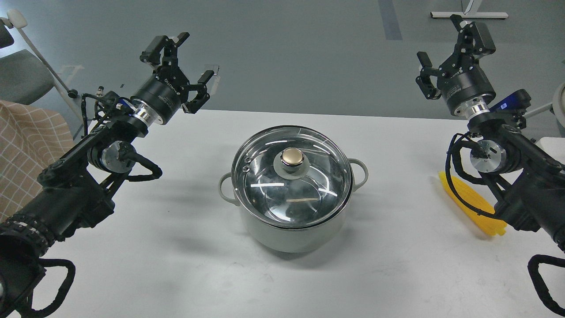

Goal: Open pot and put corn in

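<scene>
The pale grey-green pot (pixel 291 232) stands in the middle of the white table (pixel 176 265), closed by a round glass lid (pixel 292 176) with a gold knob (pixel 292 157). The yellow corn (pixel 472 205) lies on the table at the right, partly hidden behind my right arm and its cable. My left gripper (pixel 183 62) is open and empty, raised above the table's far left edge. My right gripper (pixel 450 51) is open and empty, raised high at the far right, above and behind the corn.
A chair with a checked cloth (pixel 26 145) stands off the table's left side. A white object (pixel 559 101) shows at the right edge. Grey floor lies beyond the table's far edge.
</scene>
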Controlling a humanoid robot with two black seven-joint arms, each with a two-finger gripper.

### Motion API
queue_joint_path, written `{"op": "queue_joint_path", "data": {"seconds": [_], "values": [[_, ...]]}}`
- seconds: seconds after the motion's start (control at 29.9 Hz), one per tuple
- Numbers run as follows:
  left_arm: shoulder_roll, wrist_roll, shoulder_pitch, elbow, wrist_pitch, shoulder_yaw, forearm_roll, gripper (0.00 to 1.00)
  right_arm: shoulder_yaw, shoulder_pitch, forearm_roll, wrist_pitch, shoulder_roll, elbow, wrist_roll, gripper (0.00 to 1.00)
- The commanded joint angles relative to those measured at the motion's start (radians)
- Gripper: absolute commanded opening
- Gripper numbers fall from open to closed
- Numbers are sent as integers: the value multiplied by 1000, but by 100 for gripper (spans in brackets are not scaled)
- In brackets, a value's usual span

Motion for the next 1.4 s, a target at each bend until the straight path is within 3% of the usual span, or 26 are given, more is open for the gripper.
{"op": "queue_joint_path", "data": {"seconds": [0.0,0.23,1.17,1.37], "values": [[0,-44,-4,-17,43,-5,-5,98,-3,2,-4,1,-1,-2,0,100],[-6,-56,-12,-15,84,-1,-15,98,-3,0,-1,0,-10,-3,0,100],[11,-51,0,-94,97,-24,-2,98,-6,3,-1,-8,-1,0,0,100],[74,-56,-9,-127,91,-15,108,98,-10,8,-2,-8,-8,0,0,100]]}}
